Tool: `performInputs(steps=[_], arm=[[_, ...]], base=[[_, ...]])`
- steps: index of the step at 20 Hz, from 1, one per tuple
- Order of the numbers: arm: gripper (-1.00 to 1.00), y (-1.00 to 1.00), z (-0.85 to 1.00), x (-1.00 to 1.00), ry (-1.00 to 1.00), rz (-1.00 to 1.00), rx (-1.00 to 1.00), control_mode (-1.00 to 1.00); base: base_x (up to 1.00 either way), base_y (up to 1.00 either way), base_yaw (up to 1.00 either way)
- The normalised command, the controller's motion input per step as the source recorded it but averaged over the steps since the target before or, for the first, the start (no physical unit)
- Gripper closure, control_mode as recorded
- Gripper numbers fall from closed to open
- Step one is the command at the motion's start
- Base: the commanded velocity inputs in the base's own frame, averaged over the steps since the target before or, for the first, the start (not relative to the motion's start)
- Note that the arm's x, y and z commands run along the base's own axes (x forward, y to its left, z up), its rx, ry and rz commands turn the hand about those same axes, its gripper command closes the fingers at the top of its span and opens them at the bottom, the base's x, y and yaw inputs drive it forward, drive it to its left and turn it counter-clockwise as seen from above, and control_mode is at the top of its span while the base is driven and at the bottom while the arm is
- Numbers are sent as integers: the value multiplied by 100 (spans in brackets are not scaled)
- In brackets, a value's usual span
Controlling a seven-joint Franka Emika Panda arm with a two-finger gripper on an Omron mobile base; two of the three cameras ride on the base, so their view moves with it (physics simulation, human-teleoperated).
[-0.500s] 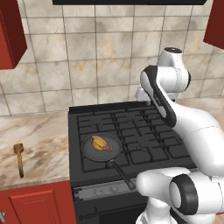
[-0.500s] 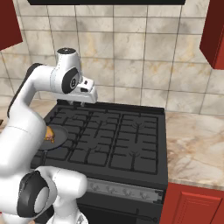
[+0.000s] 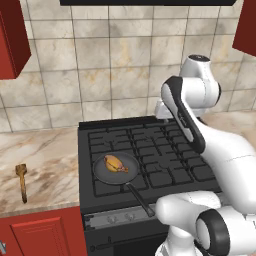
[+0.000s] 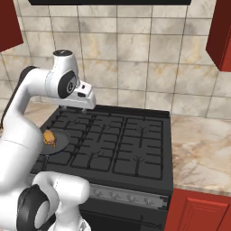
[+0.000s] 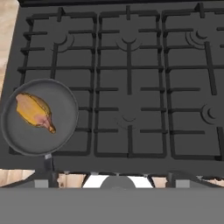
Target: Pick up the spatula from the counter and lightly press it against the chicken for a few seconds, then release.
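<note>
The wooden-handled spatula (image 3: 21, 181) lies on the marble counter left of the stove, far from my arm. A browned chicken piece (image 3: 115, 163) (image 4: 49, 138) (image 5: 34, 111) rests in a dark frying pan (image 3: 131, 175) (image 5: 61, 131) on the stove's front left burner. My gripper (image 4: 82, 106) (image 3: 161, 113) (image 5: 116, 181) hangs high over the front half of the stove, pointing down at the grates. Its finger tips stand wide apart at the bottom of the hand view, with nothing between them. The pan lies to the lower left in that view.
The black stove (image 3: 165, 150) has several bare grates right of the pan. The pan's handle (image 3: 140, 199) reaches toward the stove's front edge. Marble counter (image 4: 203, 149) runs on both sides, with a tiled wall behind and red cabinets above.
The hand has sunk slightly over the stove. The spatula, pan and chicken have not moved.
</note>
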Motion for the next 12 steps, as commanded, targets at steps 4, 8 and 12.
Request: performInputs(steps=[4,8,12], arm=[[-100,38,-1,-37,0,-2,0,-100],[-100,34,0,-40,0,0,0,-100],[-100,28,0,-47,0,0,0,-100]], base=[[0,0,0],[0,0,0],[0,0,0]])
